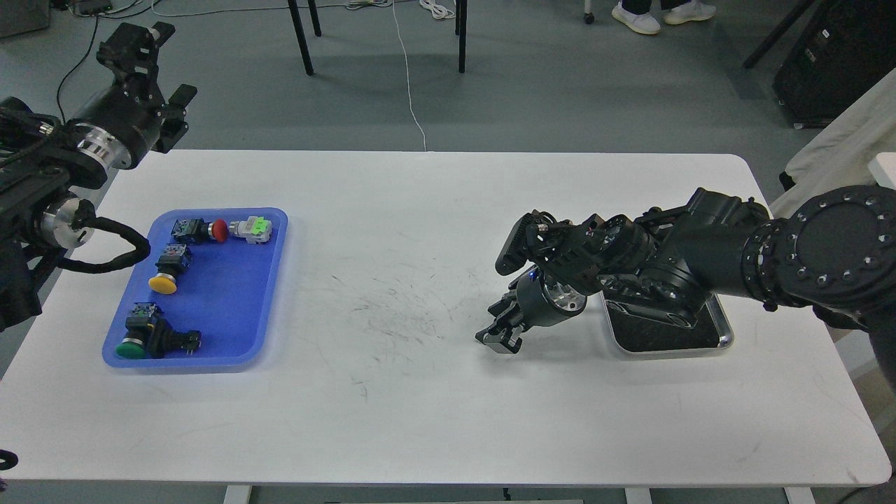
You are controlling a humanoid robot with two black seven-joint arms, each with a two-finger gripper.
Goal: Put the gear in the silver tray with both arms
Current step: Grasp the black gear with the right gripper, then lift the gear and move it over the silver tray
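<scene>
On the right side of the white table (434, 420), the silver tray (724, 339) is sitting with its polished rim and rounded corners showing, its dark scratched bottom partly covered by the right arm (700, 252) crossing over it. The right gripper (498, 337) is hanging low just left of the tray, close over the tabletop; it is too dark to tell whether its claw is apart or together. Scuff marks are streaking the bare middle of the table, leaving wide open room between the two trays. Well apart on the left, a blue plastic tray (269, 294) is holding push-button switches with red (219, 229), yellow (162, 283) and green (129, 348) caps. The left gripper (133, 49) is hovering beyond the table's far left corner, and its claw is wide open.
</scene>
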